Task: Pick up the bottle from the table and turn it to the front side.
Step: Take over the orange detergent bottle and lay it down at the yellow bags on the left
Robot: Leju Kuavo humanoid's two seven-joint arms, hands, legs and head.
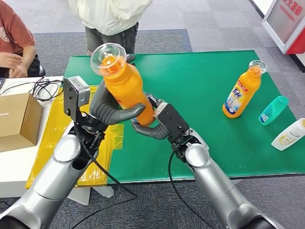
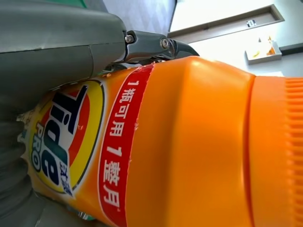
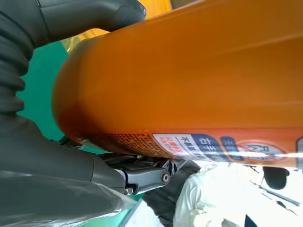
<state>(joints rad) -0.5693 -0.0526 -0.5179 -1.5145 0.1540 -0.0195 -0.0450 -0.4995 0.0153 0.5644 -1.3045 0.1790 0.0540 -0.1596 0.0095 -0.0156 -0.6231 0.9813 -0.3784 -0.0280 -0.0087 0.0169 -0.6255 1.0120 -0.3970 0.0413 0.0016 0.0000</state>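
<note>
An orange Tide bottle (image 1: 124,83) with a clear cap is held in the air over the left part of the green table (image 1: 201,81), tilted, cap toward the camera. My left hand (image 1: 107,109) grips its middle, the thumb lying across the body. My right hand (image 1: 155,123) holds the bottle's base, with the thumb under it and fingers behind. In the left wrist view the bottle (image 2: 196,142) shows its Tide PRO label beside my left hand (image 2: 53,47). In the right wrist view the bottle (image 3: 178,71) shows small print, clasped by my right hand (image 3: 53,170).
A second orange Tide bottle (image 1: 241,93) stands at the table's right, with a teal bottle (image 1: 273,109) and a white bottle (image 1: 289,135) near the right edge. A cardboard box (image 1: 18,119) and yellow sheet (image 1: 54,129) sit left. One person (image 1: 107,19) stands behind the table, another (image 1: 14,43) far left.
</note>
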